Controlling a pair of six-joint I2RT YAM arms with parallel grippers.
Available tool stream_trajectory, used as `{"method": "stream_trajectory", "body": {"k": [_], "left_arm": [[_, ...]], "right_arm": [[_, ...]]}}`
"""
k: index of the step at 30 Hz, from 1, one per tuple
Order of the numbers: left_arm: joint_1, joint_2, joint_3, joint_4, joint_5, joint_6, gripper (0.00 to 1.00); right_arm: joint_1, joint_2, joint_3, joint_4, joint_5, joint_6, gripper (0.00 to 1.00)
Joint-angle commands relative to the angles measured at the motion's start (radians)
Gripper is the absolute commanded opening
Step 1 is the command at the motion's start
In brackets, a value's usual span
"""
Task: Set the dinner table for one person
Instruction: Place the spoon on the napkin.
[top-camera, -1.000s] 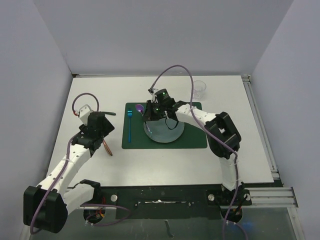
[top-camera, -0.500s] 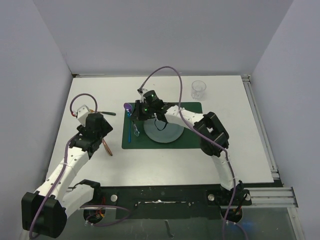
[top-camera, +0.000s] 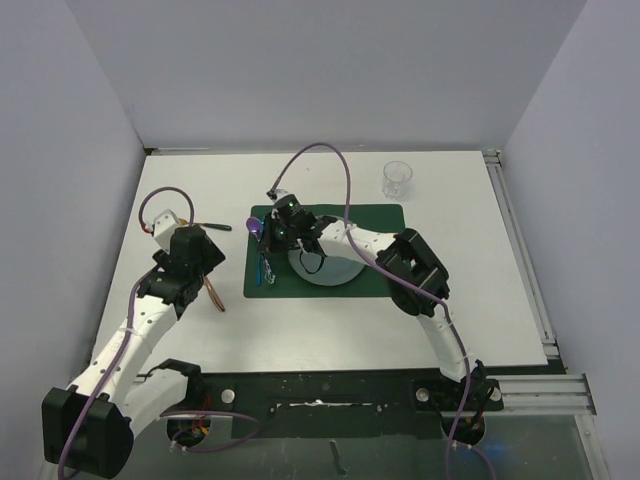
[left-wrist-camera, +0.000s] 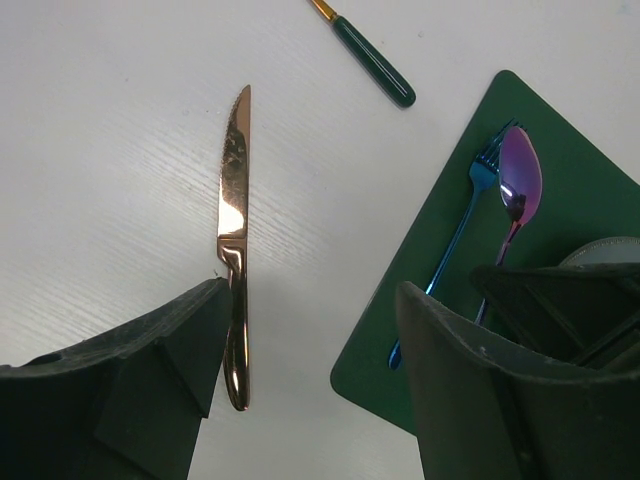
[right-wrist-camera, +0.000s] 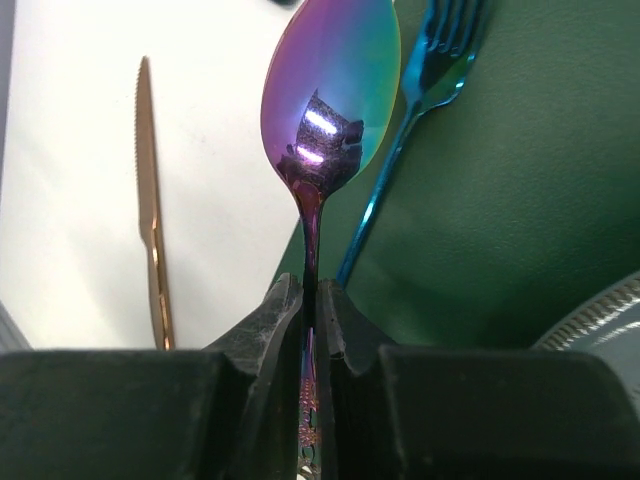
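Right pincer (right-wrist-camera: 311, 296) is clenched on the thin handle of a shiny purple spoon (right-wrist-camera: 331, 95). The end of the handle sticks out past its fingers. The spoon's bowl is at the left edge of the green placemat (right-wrist-camera: 500, 200), beside a blue fork (right-wrist-camera: 425, 85). Most of the plate (right-wrist-camera: 600, 320) shows. Over a copper knife (left-wrist-camera: 233, 225), the left pincer (left-wrist-camera: 312, 340) is released, jaws wide. The white desk (top-camera: 480, 260) lies under everything. A green-handled tool (left-wrist-camera: 372, 65) is cut off at the top.

Behind the black left gripper (left-wrist-camera: 310, 340) and right gripper (right-wrist-camera: 312, 295), white shells (top-camera: 135, 325), black joints (top-camera: 415, 270) and looped purple cables (top-camera: 318, 146) are seen.
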Motion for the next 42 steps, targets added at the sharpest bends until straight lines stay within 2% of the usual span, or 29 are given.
{"method": "stream_trajectory", "body": {"k": [1,11,25,30,35,42], "left_arm": [[0.004,-0.017,0.002,0.024,-0.011,0.008,0.65],[0.004,-0.017,0.001,0.023,-0.011,0.009,0.65],[0.004,-0.024,-0.001,0.022,-0.011,0.011,0.65],[0.004,-0.024,-0.003,0.024,-0.010,0.009,0.65],[0.004,-0.017,-0.008,0.032,-0.005,0.008,0.65],[0.005,0.000,-0.017,0.047,0.012,0.006,0.65]], "right_arm": [[0.004,-0.030,0.023,0.001,0.112,-0.035,0.00],[0.019,-0.012,0.025,-0.035,0.192,-0.056,0.00],[0.023,0.058,0.111,-0.099,0.207,-0.083,0.00],[0.023,0.055,0.116,-0.102,0.212,-0.087,0.11],[0.023,0.030,0.105,-0.105,0.220,-0.099,0.32],[0.023,-0.022,0.093,-0.109,0.231,-0.118,0.41]]}}
